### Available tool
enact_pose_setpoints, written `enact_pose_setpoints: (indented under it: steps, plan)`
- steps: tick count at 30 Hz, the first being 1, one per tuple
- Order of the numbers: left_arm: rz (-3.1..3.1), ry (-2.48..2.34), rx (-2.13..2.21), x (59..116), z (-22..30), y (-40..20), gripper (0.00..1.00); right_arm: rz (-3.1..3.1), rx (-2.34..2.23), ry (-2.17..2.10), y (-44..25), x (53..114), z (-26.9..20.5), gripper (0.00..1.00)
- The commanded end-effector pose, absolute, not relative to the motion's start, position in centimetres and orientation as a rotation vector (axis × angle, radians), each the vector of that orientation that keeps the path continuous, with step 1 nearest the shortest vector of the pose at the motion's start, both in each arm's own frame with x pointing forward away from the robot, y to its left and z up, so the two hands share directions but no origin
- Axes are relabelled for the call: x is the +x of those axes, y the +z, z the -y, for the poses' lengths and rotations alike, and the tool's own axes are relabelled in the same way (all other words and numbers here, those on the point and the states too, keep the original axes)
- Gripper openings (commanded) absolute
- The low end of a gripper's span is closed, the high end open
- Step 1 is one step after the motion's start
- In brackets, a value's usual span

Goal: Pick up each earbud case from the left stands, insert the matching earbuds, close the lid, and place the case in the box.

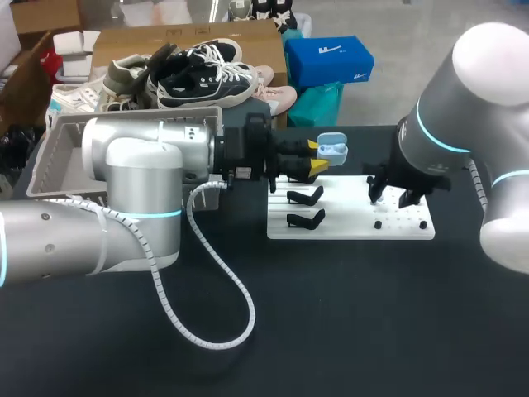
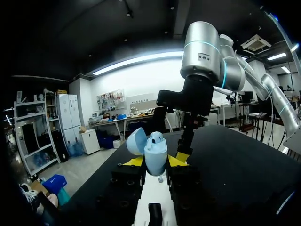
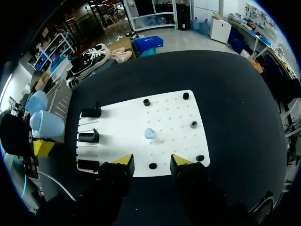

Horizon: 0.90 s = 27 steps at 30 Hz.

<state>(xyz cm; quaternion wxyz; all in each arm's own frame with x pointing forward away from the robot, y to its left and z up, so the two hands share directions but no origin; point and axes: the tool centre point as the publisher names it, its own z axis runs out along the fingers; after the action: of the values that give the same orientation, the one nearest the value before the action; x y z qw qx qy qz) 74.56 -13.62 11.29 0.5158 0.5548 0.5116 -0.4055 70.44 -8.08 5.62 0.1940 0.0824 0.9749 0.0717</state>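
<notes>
A light blue earbud case (image 1: 332, 150) with its lid up is held above the far left corner of the white board (image 1: 405, 227). My left gripper (image 1: 317, 162) is shut on it. In the left wrist view the case (image 2: 155, 151) stands between the yellow tips of that gripper (image 2: 155, 161), its lid (image 2: 136, 141) tipped back. My right gripper (image 1: 396, 193) hovers over the board's right half. In the right wrist view this gripper (image 3: 152, 160) is open and empty, with one light blue earbud (image 3: 149, 133) lying on the board (image 3: 122, 122) just ahead of its fingers. The held case (image 3: 45, 124) shows beside the board.
Three black stands (image 1: 306, 196) (image 3: 89, 136) line the board's left side, and small black pegs (image 3: 194, 124) dot its right part. A grey basket (image 1: 58, 157) sits at the table's far left behind my left arm. Its white cable (image 1: 215, 331) loops over the black tabletop.
</notes>
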Motion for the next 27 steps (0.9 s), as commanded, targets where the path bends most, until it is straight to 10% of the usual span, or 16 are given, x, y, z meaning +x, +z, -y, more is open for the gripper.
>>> enact_pose_setpoints:
  steps: [1, 27]
  plan:
    - [-1.228, -0.963, 1.331, 74.2, 12.0, 11.7, 0.0, -2.742, 0.236, 0.204, 5.1, 70.9, 7.9, 0.48]
    - [-1.227, -0.954, 1.333, 74.5, 11.8, 11.9, 0.0, -2.744, 0.219, 0.242, 3.1, 72.6, 8.0, 0.48]
